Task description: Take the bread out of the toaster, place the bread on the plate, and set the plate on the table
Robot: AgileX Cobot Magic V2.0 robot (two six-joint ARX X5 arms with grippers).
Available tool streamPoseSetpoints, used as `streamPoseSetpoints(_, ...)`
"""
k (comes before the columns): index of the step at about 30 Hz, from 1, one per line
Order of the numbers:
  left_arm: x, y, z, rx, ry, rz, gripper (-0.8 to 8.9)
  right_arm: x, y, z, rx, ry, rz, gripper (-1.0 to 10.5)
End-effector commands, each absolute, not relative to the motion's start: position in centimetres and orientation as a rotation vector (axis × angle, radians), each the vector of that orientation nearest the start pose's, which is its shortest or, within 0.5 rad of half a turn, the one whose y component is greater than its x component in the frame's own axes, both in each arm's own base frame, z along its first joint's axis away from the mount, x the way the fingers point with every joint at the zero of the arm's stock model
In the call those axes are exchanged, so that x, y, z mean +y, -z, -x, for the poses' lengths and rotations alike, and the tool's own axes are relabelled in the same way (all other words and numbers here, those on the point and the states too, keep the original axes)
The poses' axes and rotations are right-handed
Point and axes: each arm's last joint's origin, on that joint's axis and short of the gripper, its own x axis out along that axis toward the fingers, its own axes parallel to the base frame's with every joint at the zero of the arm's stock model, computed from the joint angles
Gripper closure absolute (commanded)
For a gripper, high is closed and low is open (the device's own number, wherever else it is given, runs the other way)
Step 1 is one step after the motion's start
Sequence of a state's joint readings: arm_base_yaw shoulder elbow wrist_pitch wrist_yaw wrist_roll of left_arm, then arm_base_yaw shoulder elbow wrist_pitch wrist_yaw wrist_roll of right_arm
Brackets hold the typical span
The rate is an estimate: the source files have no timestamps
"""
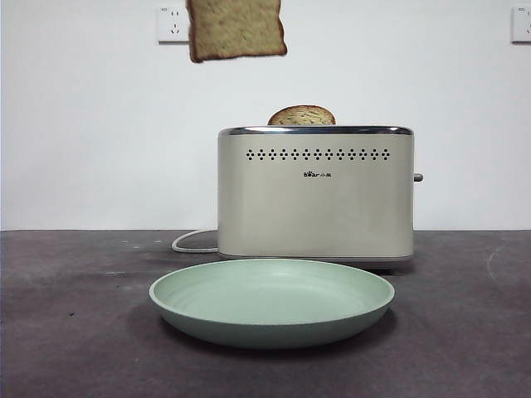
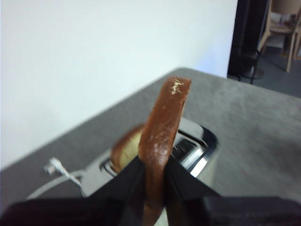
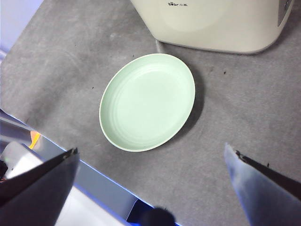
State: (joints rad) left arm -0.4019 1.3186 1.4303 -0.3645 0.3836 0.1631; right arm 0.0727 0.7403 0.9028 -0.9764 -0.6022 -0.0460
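Bread (image 1: 236,29) hangs high above the bench (image 1: 75,332), up and to the left of the toaster (image 1: 315,195) in the front view, gripped edge-on in the left pincer (image 2: 154,181), whose black jaws press its brown crust from both sides. A second slice (image 1: 302,115) pokes its rounded top out of the toaster's chrome slot. The cream toaster stands on the dark grey, scuffed bench, its white cord (image 1: 192,241) curling out at one side. Just in front of it, close but apart, lies the pale green plate (image 1: 189,311), flat on the bench and holding nothing. The right pincer (image 3: 153,183) hovers above the bench edge near the plate, jaws spread wide with nothing between them. Behind the bench rises a plain white wall (image 1: 99,141) with a wall socket (image 1: 172,23) near each top corner of the front view. The left wrist view shows a dark doorway and wooden chairs (image 2: 282,28) past the bench's far end.
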Motion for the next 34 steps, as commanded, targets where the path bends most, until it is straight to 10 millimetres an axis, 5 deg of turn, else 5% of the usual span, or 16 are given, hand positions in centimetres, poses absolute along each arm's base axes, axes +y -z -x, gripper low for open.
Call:
streamPoseSetpoints(1,-11.3,-42.6,-23.8,0.240,0.803,-0.152,8.20,2.5,-31.4,-11.9,0.780,-0.658,-0.170,4.1)
streamPoseSetpoints(13,-8.2,-42.9,-16.6,0.395,0.772,-0.113,8.19,2.7,-30.8,-13.4,0.839,-0.651,-0.193,4.1)
streamPoseSetpoints(25,-5.1,-35.2,-9.4,0.489,0.731,0.066,8.20,3.6,-28.5,-17.2,0.984,-0.662,-0.232,4.2)
streamPoseSetpoints(34,-4.2,-32.9,-7.2,0.633,0.724,0.091,8.20,7.7,-23.4,-22.5,1.172,-0.745,-0.206,5.1)
